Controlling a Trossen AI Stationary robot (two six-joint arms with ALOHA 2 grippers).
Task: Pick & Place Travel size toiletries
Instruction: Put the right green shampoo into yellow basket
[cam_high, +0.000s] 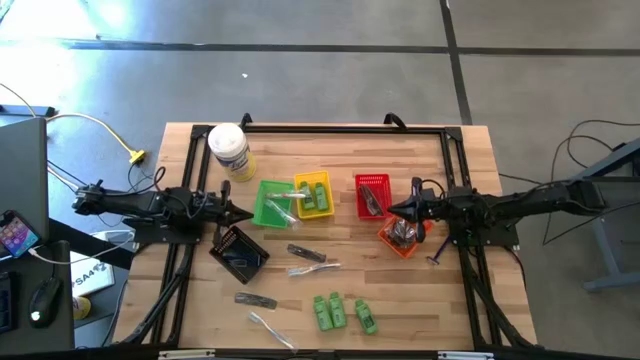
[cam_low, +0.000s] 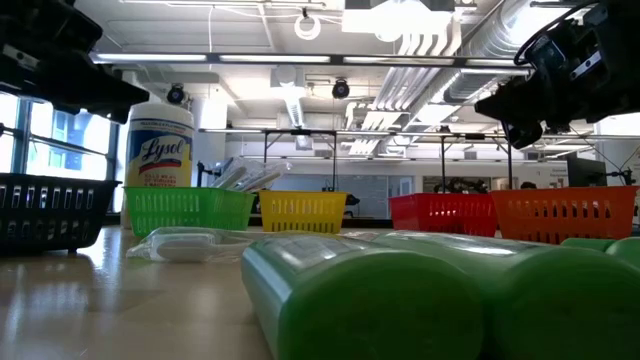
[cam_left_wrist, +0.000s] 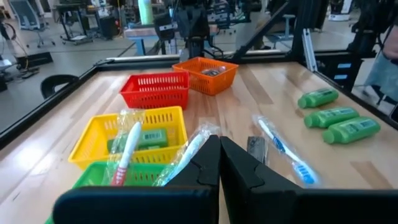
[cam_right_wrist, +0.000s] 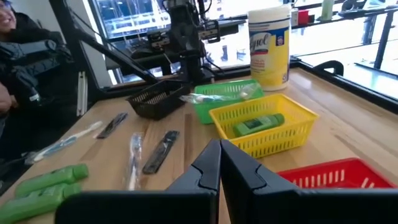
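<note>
Three bright green bottles (cam_high: 340, 311) lie near the table's front edge, with black razor sticks (cam_high: 306, 253) and clear-wrapped toothbrushes (cam_high: 313, 268) flat on the wood behind them. Two green bottles lie in the yellow basket (cam_high: 313, 195). Wrapped toothbrushes (cam_left_wrist: 127, 149) lean out of the green basket (cam_high: 272, 202). Dark pieces lie in the orange basket (cam_left_wrist: 208, 73). My left gripper (cam_high: 243, 213) hangs shut and level beside the green basket. My right gripper (cam_high: 393, 212) hangs shut and level above the orange basket's far edge. Neither holds anything.
A red basket (cam_high: 372, 193) stands beside the orange one, and a black basket (cam_high: 238, 252) stands under the left arm. A large white wipes jar (cam_high: 229, 150) stands at the far left. A black frame rail (cam_high: 330, 128) runs round the table. Bare wood lies at the front right.
</note>
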